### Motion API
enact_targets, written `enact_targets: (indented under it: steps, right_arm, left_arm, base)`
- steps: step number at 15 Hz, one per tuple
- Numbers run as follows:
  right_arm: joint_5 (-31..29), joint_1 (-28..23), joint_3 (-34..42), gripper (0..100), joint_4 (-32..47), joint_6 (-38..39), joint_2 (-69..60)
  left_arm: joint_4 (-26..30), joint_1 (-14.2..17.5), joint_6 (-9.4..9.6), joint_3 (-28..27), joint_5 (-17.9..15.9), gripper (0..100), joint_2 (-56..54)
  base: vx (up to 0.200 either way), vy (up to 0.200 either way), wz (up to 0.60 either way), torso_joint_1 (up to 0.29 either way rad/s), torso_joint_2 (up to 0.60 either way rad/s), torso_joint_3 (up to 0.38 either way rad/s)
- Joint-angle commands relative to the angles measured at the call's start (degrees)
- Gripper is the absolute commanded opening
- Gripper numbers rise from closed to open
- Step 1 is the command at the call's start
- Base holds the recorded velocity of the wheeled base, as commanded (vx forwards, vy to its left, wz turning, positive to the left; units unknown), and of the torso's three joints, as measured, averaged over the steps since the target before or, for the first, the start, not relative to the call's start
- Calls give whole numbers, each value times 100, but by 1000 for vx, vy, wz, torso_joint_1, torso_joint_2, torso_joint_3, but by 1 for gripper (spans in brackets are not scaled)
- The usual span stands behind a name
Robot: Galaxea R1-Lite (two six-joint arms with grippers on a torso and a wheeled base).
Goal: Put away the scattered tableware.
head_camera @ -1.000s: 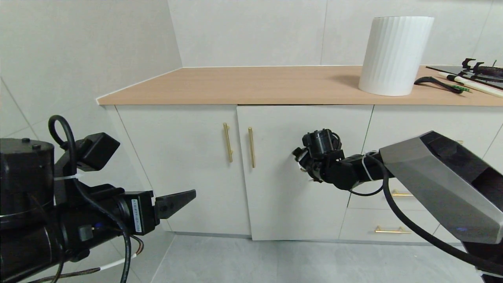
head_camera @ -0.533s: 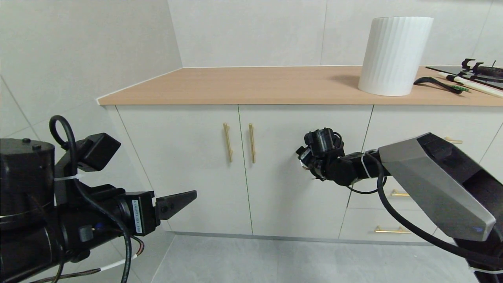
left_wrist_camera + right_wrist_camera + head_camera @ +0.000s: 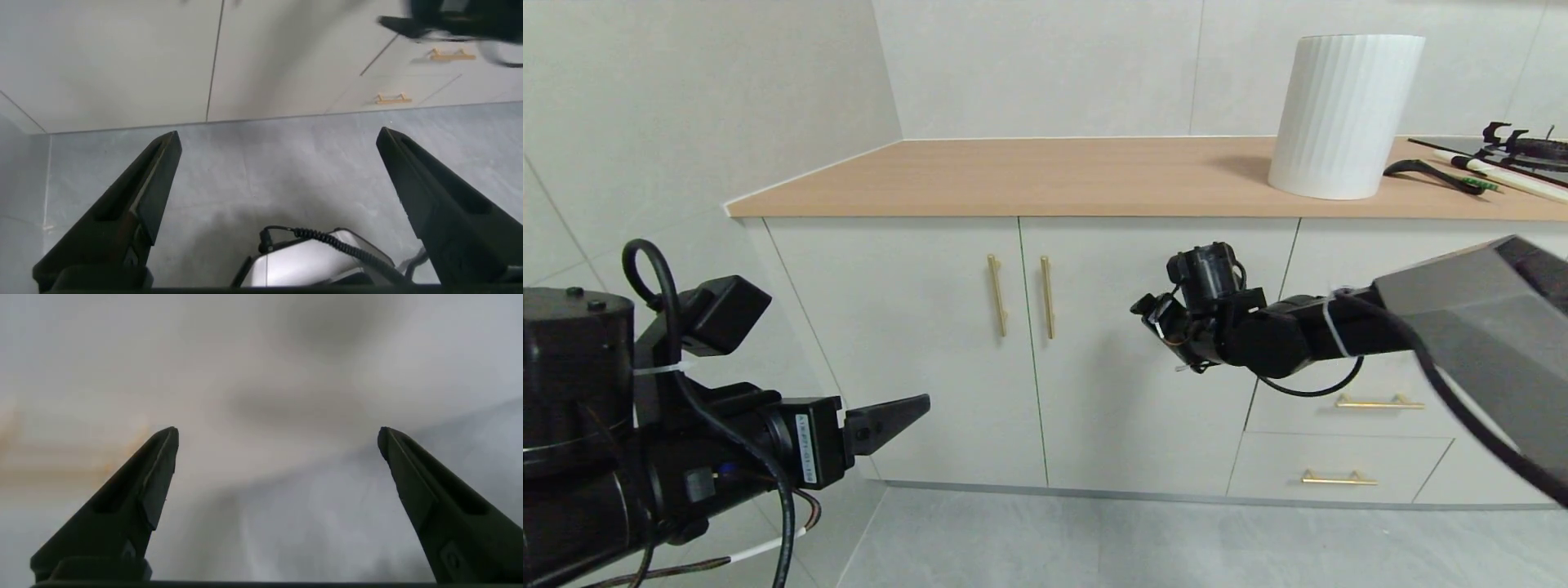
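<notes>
**Present state.** The right claw (image 3: 278, 433) is hanging released, fingers spread wide, close in front of the right-hand cabinet door (image 3: 1094, 425) and apart from that door's gold handle (image 3: 1046, 296). The left claw (image 3: 274, 139) is likewise standing released, low at the left, facing the cabinets and grasping nothing. The tableware is lying at the far right end of the surface (image 3: 1029, 175): a black utensil (image 3: 1437, 173) and a pale stick (image 3: 1527, 182), just beside a white ribbed container (image 3: 1347, 114). Both doors are appearing shut.

**Hazards, as judged.**
- Spread fingers this near the panel are risking a knock or scrape against the door if the arm is advancing without first lining up on the handle.
- The handle is a thin bar, so an off-centre pinch is risking a slip.
- A door swinging outward is risking contact with the right forearm.
- The container is standing tall beside the tableware, so a reach past it is risking a tip-over.
- The thin pieces are risking rolling away from a poorly centred pinch.
</notes>
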Motion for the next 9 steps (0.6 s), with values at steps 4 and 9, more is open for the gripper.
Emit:
enact_targets:
  steps: [4,9]
  right_arm:
    - [682,530,2412,100,-75,-1169,-3134]
    - [-83,539,4741,100,-39,-2241,-6404]
  left_arm:
    - [-28,206,67,-61,206,100,-266]
    - [-142,602,647,476,487,100,-1769]
  base:
    - [0,0,0,0,0,0]
    - [0,0,0,0,0,0]
